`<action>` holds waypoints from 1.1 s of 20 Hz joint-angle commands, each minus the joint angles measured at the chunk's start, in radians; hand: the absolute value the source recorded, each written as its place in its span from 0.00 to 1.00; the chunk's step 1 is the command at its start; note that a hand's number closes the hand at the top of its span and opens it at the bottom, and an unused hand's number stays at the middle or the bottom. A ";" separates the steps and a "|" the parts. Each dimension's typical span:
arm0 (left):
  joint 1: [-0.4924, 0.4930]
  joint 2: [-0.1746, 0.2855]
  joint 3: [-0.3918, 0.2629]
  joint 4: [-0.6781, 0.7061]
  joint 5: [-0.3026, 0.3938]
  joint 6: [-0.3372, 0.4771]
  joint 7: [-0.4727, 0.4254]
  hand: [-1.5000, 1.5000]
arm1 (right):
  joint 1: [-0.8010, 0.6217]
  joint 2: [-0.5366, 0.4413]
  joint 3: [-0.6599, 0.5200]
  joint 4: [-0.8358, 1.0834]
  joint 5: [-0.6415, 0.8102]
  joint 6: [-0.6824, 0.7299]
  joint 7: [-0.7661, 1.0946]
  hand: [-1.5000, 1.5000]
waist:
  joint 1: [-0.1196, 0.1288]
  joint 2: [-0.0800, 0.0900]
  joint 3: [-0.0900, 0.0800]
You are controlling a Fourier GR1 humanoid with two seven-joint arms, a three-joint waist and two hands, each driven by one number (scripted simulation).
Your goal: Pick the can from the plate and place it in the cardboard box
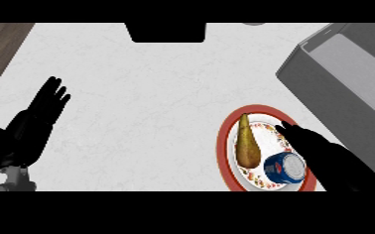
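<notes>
1. The right hand (322, 151) lies over the right side of the plate (221, 146), fingers stretched straight toward the far left and holding nothing.
2. The can (283, 168) stands on the plate's near part, just left of that hand, beside a pear (247, 141).
3. The box (322, 74) sits far right.
4. The left hand (40, 111) rests open at the left edge, fingers up.

From up here I see a pale counter top (147, 104), white with faint grey marbling, filling nearly all of my view. Past its slanted far-left edge shows a strip of brown wood grain (11, 39). A flat black block (167, 31) sits mid far edge. The light is even.
</notes>
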 commanded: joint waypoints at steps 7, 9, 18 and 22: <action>0.018 -0.068 -0.010 -0.017 -0.070 -0.006 -0.002 0.50 | -0.024 0.050 -0.043 0.155 0.114 0.027 -0.114 0.00 | 0.002 0.000 0.000; -0.052 -0.012 0.059 0.001 -0.022 -0.045 0.059 0.50 | 0.024 0.081 0.002 0.113 0.188 0.002 -0.094 0.00 | -0.001 0.000 0.000; 0.001 -0.076 0.071 0.028 -0.046 -0.076 -0.003 0.50 | -0.026 0.135 -0.018 0.219 0.225 0.062 -0.140 0.00 | 0.001 0.000 0.000; -0.047 -0.094 0.049 0.032 -0.105 -0.045 0.016 0.50 | 0.036 0.148 0.008 0.188 0.282 0.046 -0.153 0.00 | -0.003 0.000 0.000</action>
